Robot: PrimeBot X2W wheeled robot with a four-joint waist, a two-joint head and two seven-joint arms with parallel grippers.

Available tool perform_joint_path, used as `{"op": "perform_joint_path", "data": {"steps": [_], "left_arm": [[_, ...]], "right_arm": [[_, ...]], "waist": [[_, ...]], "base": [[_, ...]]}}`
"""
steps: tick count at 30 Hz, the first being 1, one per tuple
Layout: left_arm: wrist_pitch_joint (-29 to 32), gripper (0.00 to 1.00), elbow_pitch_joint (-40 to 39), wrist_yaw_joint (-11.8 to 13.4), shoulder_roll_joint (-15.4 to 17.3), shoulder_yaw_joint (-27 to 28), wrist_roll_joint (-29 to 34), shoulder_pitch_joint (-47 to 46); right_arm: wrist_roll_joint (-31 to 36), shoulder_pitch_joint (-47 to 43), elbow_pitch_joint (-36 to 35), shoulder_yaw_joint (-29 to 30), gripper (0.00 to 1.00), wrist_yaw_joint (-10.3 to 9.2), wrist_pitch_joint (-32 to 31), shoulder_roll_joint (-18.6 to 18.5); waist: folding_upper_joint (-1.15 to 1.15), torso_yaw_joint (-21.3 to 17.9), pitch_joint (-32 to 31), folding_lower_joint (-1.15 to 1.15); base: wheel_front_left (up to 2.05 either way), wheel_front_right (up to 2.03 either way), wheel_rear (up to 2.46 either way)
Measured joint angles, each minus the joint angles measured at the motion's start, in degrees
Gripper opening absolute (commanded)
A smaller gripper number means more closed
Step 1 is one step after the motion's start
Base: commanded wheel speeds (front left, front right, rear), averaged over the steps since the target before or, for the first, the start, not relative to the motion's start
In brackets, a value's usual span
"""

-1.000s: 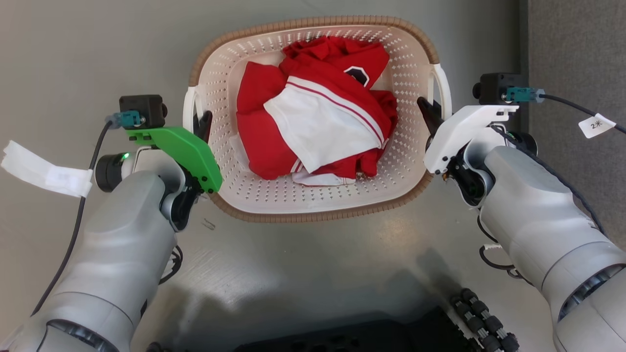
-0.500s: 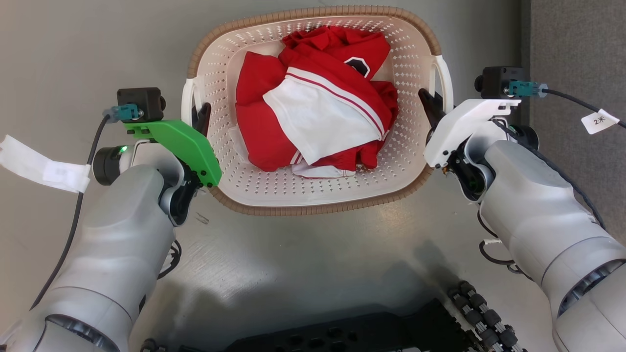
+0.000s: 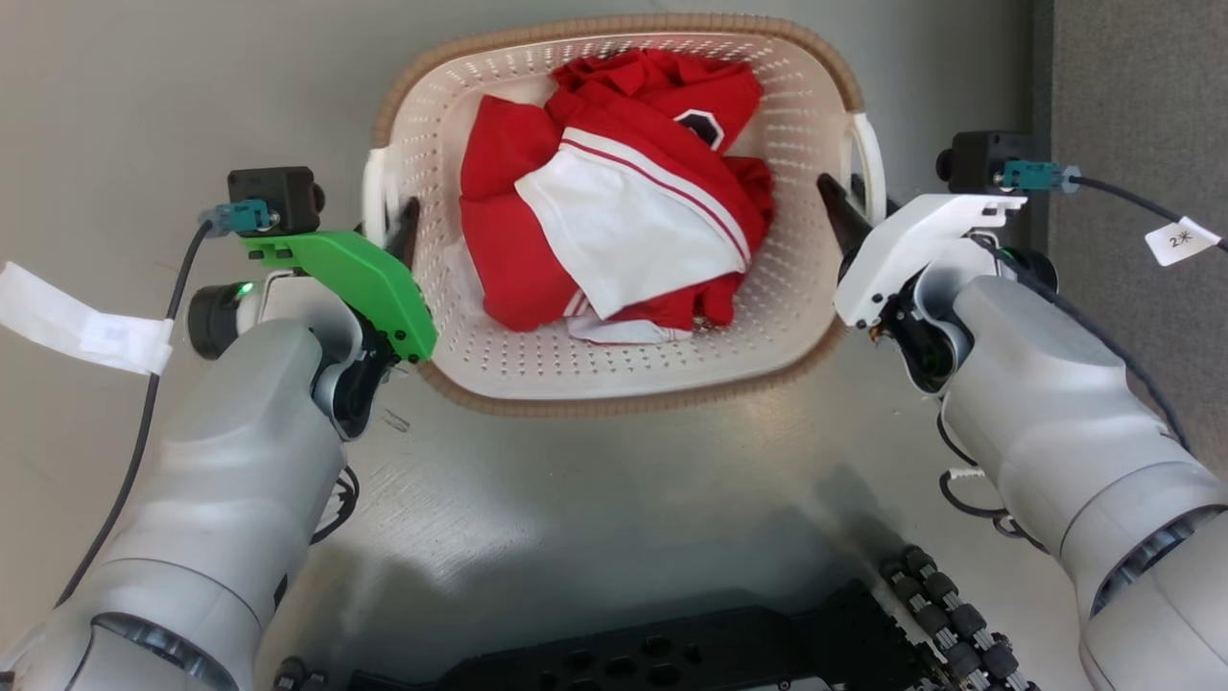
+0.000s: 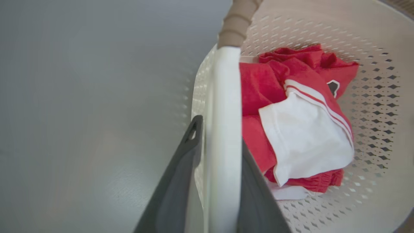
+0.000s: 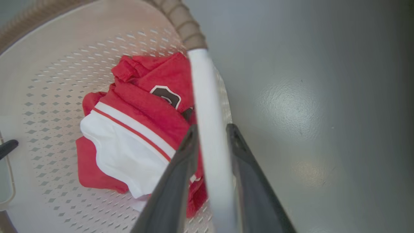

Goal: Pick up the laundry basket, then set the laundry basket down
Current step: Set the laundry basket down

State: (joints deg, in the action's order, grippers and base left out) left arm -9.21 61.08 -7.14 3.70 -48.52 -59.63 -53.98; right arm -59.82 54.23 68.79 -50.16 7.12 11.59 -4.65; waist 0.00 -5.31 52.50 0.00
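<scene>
- Basket (image 3: 624, 403) is found straight ahead of the robot, being let go at both side handles. Whether it rests on the floor or hangs clear of it cannot be told.
- Nearest the camera, a black base (image 3: 672, 657) is seen at the bottom edge of the head view. Grey floor (image 3: 624, 499) is seen between it and the basket's near rim.
- The left gripper (image 3: 393, 216) is set on the left handle (image 3: 374, 197). In the left wrist view its fingers (image 4: 181, 181) are seen opening around that white bar, one outside the basket and one inside.
- The right gripper (image 3: 859, 197) is set likewise on the right handle (image 3: 871, 158). In the right wrist view its fingers (image 5: 174, 181) are seen opening around the bar, one on each side. The bar is blurred there.
- Inside the basket, a crumpled red and white garment (image 3: 614, 221) is noted on the perforated bottom. A dark badge (image 3: 703, 125) is seen on it toward the far end.
- The brown rim (image 3: 624, 24) is seen running round the far end.
- To the right, the floor is bordered by a strip of grey carpet (image 3: 1132, 96).
</scene>
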Motion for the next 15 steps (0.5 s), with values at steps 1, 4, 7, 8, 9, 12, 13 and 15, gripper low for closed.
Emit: {"op": "perform_joint_path", "data": {"steps": [1,4,7,8,9,12,13,15], "left_arm": [[0.0,1.0,0.0,0.0,-0.1,0.0,-0.1,0.0],[0.1,1.0,0.0,0.0,-0.5,-0.3,-0.2,0.0],[0.1,1.0,0.0,0.0,-0.6,-0.4,-0.6,0.0],[0.1,1.0,0.0,0.0,-0.6,-0.4,-0.8,0.0],[0.1,1.0,0.0,0.0,-0.6,-0.4,-0.8,0.0],[0.1,1.0,0.1,0.0,-0.6,-0.7,-1.0,0.0],[0.1,1.0,0.2,0.0,-0.6,-0.8,-1.1,0.0],[0.0,1.0,0.4,0.0,-0.6,-1.0,-1.2,0.0]], "right_arm": [[-0.1,0.2,0.1,0.0,1.0,0.0,0.0,0.0],[-0.3,0.8,0.5,0.2,1.0,0.0,0.1,0.0],[-0.3,0.8,1.0,0.2,1.0,0.0,0.1,0.0],[-0.3,0.8,1.1,0.2,1.0,0.0,0.1,0.0],[-0.3,0.8,1.2,0.2,1.0,0.0,0.1,0.0],[-0.3,0.8,1.4,0.2,1.0,0.0,0.3,0.0],[-0.3,0.8,1.5,0.2,1.0,0.0,0.5,0.0],[-0.3,0.8,1.5,0.2,1.0,0.0,0.5,0.1]], "waist": [[0.0,0.0,0.0,0.0],[0.0,0.1,0.1,0.0],[0.0,0.2,0.1,0.0],[0.0,0.3,0.1,0.0],[0.0,0.3,0.1,0.0],[0.0,0.3,-0.2,0.0],[0.0,0.3,-0.3,0.0],[0.0,0.3,-0.7,0.0]], "base": [[0.0,0.0,0.0],[0.0,0.0,0.0],[0.0,0.0,0.0],[0.0,0.0,0.0],[0.0,0.0,0.0],[0.0,0.0,0.0],[0.0,0.0,0.0],[0.0,0.0,0.0]]}}
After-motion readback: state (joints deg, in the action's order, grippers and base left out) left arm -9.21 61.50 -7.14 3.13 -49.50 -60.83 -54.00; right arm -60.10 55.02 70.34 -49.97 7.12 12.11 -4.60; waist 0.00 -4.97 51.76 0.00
